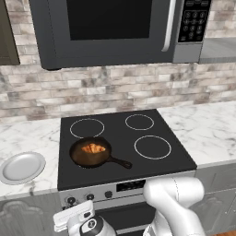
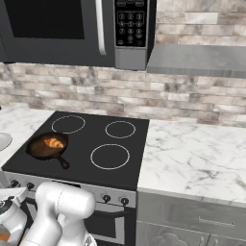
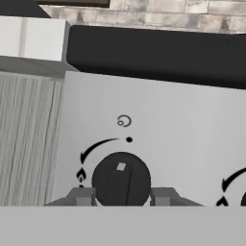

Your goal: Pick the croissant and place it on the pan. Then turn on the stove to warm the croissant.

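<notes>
A golden croissant (image 1: 93,148) lies inside the dark cast-iron pan (image 1: 79,158), which sits on the front-left burner of the black glass stove (image 1: 143,168); the pan's short handle points toward the front right. In the right base view the croissant (image 2: 54,142) rests in the pan (image 2: 37,149) at the stove's (image 2: 129,170) left side. Below the cooktop, the white arm reaches down to the silver front panel (image 3: 182,125), where the tool (image 3: 121,194) is clamped on a round dark knob (image 3: 121,178), one finger (image 3: 81,196) pressed to each side of it. A curved arrow and a small flame symbol are printed on the panel just beside the knob. A pale grey plate (image 1: 20,167) rests on the marble counter (image 1: 27,138) left of the stove, and a dark microwave (image 1: 115,27) hangs above against the brick wall (image 1: 115,87).
</notes>
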